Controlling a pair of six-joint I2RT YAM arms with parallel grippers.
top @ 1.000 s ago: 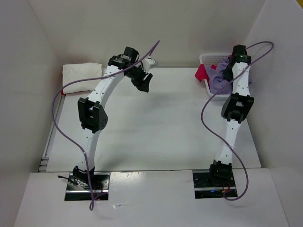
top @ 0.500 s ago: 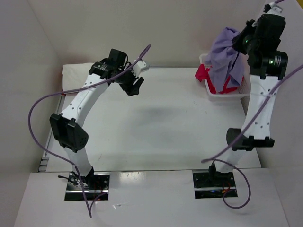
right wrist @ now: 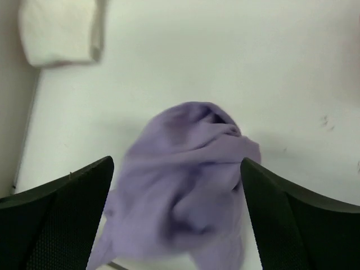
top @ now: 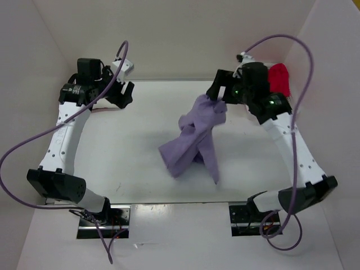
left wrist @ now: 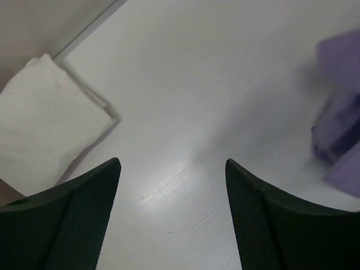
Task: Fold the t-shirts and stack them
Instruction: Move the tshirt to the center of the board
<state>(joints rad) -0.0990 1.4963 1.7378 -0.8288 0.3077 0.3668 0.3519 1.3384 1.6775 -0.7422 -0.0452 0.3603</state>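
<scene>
Showing lavender t-shirt (right wrist: 185,169) bunched just beneath wide-parted right jaws.

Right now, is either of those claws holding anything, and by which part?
Nothing is gripped. The right gripper stands open above the lavender t-shirt, its jaws wide apart and not pinching it; the left gripper is open and empty.

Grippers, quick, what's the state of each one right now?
Left gripper: open, holding nothing.
Right gripper: open; the crumpled lavender purple cloth t-shirt sits below its spread jaws, apparently not gripped.
</scene>
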